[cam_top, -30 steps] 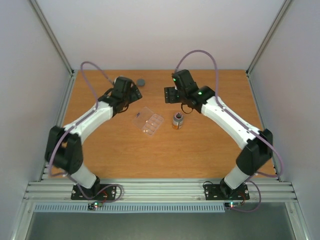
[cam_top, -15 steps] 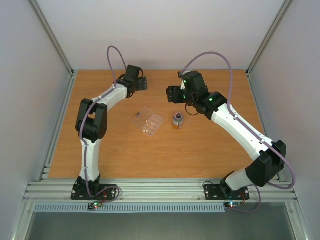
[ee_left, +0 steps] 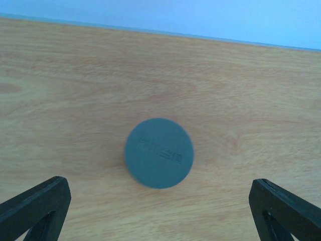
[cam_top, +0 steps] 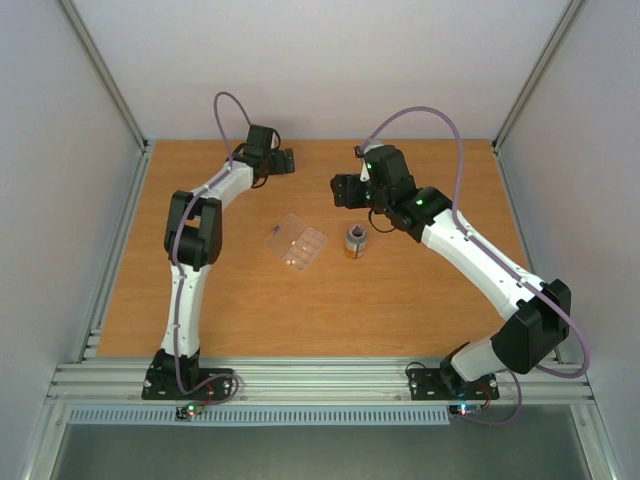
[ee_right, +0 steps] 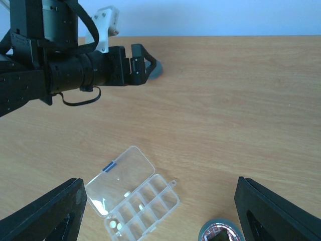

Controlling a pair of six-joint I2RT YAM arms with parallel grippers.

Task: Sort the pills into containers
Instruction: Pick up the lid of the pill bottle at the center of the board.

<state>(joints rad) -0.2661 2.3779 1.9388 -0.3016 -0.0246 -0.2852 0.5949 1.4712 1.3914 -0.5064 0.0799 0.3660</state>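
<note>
The clear pill box (cam_top: 297,241) lies open mid-table, lid flat beside its containers (ee_right: 148,207). Small white pills (ee_right: 113,224) sit in one end cell, and a couple more specks lie in other cells. My left gripper (cam_top: 288,162) is stretched to the far back, open above the grey bottle cap (ee_left: 159,153), which lies flat between its spread fingers (ee_left: 35,211) without touching them. My right gripper (cam_top: 339,192) hangs open and empty above the table behind the box and the open pill bottle (cam_top: 355,241).
In the right wrist view the left gripper (ee_right: 139,63) half hides the cap (ee_right: 156,70) near the back wall. The bottle's rim (ee_right: 210,230) shows at that view's bottom edge. Metal frame rails run along the table's sides.
The left arm has reached back and right, ending over the grey cap, with its jaws opening wider. The right arm shifted slightly. Box and bottle stayed put.
</note>
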